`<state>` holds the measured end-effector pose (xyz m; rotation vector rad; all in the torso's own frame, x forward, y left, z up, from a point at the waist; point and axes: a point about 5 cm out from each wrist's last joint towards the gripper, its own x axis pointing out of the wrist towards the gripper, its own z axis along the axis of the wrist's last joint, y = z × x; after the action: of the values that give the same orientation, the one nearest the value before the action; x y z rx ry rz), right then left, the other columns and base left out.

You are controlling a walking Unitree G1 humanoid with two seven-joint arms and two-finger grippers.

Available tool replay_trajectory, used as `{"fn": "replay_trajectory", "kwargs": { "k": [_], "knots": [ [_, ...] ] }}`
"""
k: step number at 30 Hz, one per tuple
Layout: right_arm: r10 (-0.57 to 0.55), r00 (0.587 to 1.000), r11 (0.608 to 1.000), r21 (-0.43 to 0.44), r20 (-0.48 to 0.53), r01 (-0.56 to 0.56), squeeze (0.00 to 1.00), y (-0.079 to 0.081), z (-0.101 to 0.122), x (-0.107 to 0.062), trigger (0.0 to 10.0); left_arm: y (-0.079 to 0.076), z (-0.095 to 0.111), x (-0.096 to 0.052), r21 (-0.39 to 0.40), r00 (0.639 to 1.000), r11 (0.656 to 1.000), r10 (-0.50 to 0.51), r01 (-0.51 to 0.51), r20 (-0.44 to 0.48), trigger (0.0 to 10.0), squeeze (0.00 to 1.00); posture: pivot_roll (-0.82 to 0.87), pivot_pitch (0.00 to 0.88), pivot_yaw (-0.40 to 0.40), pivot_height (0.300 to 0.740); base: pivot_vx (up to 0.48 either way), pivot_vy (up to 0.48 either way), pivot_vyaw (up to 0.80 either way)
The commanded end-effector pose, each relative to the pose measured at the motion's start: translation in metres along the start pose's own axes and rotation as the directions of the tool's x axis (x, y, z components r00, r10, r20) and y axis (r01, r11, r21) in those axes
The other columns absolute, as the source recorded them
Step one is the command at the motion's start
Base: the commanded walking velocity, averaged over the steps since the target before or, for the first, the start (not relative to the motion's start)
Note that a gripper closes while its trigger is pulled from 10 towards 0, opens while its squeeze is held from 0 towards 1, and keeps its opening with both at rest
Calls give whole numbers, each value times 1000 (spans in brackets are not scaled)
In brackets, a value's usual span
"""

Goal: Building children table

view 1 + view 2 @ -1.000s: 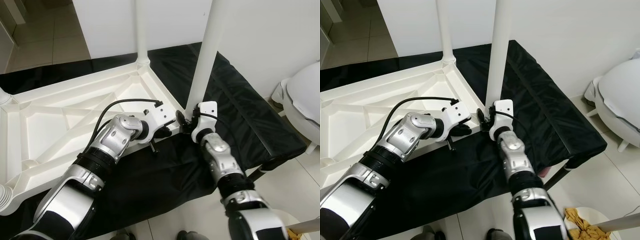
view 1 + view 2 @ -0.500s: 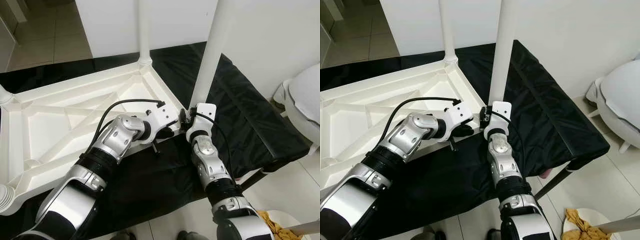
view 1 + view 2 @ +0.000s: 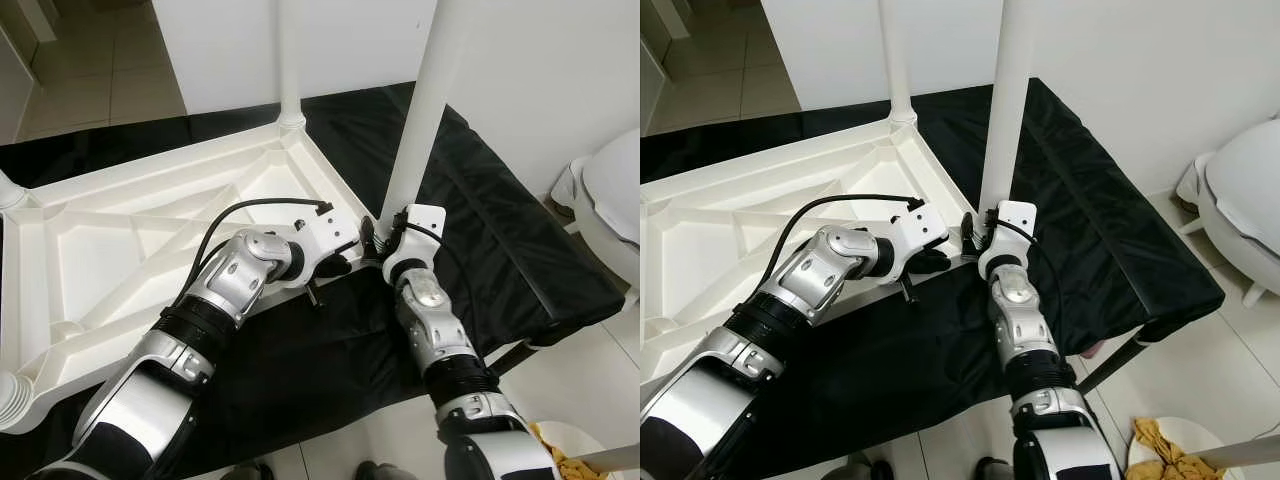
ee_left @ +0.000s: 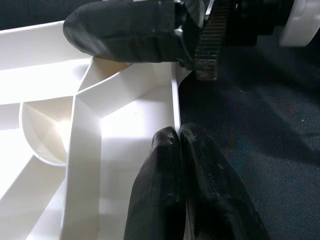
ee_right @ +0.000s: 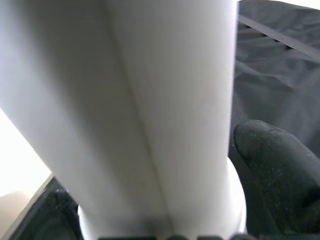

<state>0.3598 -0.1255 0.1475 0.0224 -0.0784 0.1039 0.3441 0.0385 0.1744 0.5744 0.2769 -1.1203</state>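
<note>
A: What takes up most of the scene?

B: A white plastic children's table (image 3: 130, 240), lying upside down on a worktop draped in black cloth (image 3: 500, 230). Its ribbed underside faces up. Three white legs stand upright from it: two at the far corners (image 3: 290, 60), one at the near corner (image 3: 425, 110) by the grippers.

A: Where are the arms?

B: Both silver arms reach in to that near corner. The left gripper (image 4: 180, 145) is at the table's edge, its jaws pressed together with the thin white rim between their tips. The black cloth lies just beside them.

A: And the right?

B: The right gripper (image 3: 975, 232) is at the base of the near leg. In the right wrist view the leg is very close, with one black finger (image 5: 280, 170) beside its foot. The jaws stand on either side of the leg, though I cannot tell whether they actually clamp it.

A: Anything else?

B: A white rounded object (image 3: 1240, 190) stands on the tiled floor (image 3: 100, 70) to the right, and a yellow rag (image 3: 1165, 445) lies in a white bowl.
</note>
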Motion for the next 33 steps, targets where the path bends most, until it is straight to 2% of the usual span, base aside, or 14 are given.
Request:
{"fn": "replay_trajectory", "kwargs": {
  "k": [1,4,6,10,12,13,19,30,31,32,33],
  "knots": [
    [25,999,1000,-15,-42,-26,0,-10,-11,-4,10000,-9,-7,3,6,998,998,-65,65,-22,10000,0,-53,67,41,740,0,0,0],
    [76,997,996,-43,-34,-78,0,-12,-9,-4,10000,-9,-7,3,6,998,998,-66,66,-22,10000,0,-53,65,41,740,0,0,0],
    [164,986,985,-40,-18,-165,0,-13,-6,-4,10000,-9,-6,3,9,998,998,-67,67,-22,10000,0,-54,62,41,740,0,0,0],
    [343,939,937,-69,-22,-343,0,-15,-6,-7,10000,-8,-6,3,15,997,997,-69,70,-24,10000,0,-56,46,44,740,0,0,0],
    [369,929,926,-75,-27,-370,0,-16,-7,-7,10000,-8,-6,3,16,997,997,-70,70,-23,10000,0,-55,46,44,740,0,0,0],
    [417,908,905,-79,-33,-418,0,-18,-7,-7,10000,-8,-5,3,19,997,997,-71,71,-23,10000,0,-56,41,47,740,0,0,0],
    [475,879,873,-101,-48,-478,0,-23,-6,-5,10000,-7,-5,3,26,997,997,-72,72,-24,10000,0,-54,34,52,740,0,0,0],
    [496,867,858,-127,-48,-498,0,-31,0,1,10000,-9,-4,4,35,996,996,-82,83,-26,10000,0,-56,34,58,740,0,0,0],
    [497,867,858,-122,-48,-499,0,-32,0,2,8941,-9,-5,4,35,996,996,-84,85,-27,10000,0,-56,35,59,740,0,0,0],
    [497,867,858,-122,-48,-499,0,-32,0,2,8941,-9,-5,4,35,996,996,-84,85,-27,10000,0,-56,35,59,740,0,0,0],
    [498,866,858,-118,-46,-500,0,-33,1,3,3020,-9,-5,4,35,996,996,-86,87,-29,10000,0,-53,34,58,740,0,0,0]
  ]
}}
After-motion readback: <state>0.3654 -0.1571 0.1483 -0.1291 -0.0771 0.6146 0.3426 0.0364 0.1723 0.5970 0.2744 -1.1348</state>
